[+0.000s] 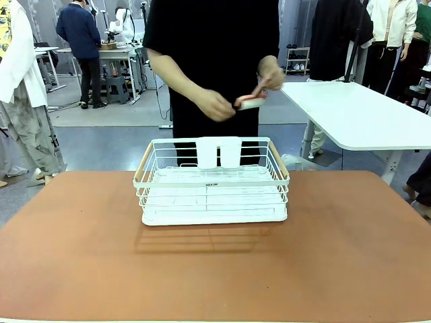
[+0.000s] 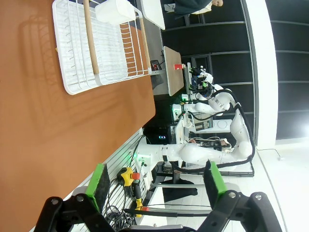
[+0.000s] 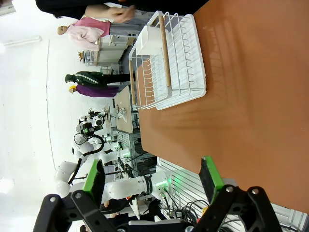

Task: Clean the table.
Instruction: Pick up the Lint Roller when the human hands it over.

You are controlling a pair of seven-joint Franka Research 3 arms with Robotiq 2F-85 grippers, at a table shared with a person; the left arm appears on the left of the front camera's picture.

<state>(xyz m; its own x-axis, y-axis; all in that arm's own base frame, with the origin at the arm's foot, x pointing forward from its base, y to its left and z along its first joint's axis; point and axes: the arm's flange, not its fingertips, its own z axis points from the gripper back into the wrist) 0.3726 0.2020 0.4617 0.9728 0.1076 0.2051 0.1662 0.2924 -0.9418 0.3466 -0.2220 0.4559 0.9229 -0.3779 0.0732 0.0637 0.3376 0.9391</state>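
The reddish-brown table (image 1: pixel 215 269) fills the front view, with a white wire dish rack (image 1: pixel 212 182) standing on it near the far edge. A person in black stands behind the rack and holds a small red and white object (image 1: pixel 250 101) in both hands above it. My left gripper (image 2: pixel 157 186) is open, its green-padded fingers wide apart with nothing between them, beside the table's edge (image 2: pixel 145 111). My right gripper (image 3: pixel 152 181) is also open and empty, off the table's near side, with the rack (image 3: pixel 166 60) ahead.
A white-topped table (image 1: pixel 363 114) stands at the back right. Other people stand in the background on both sides. Under the table's near edge hang cables and a yellow emergency-stop button (image 2: pixel 126 176).
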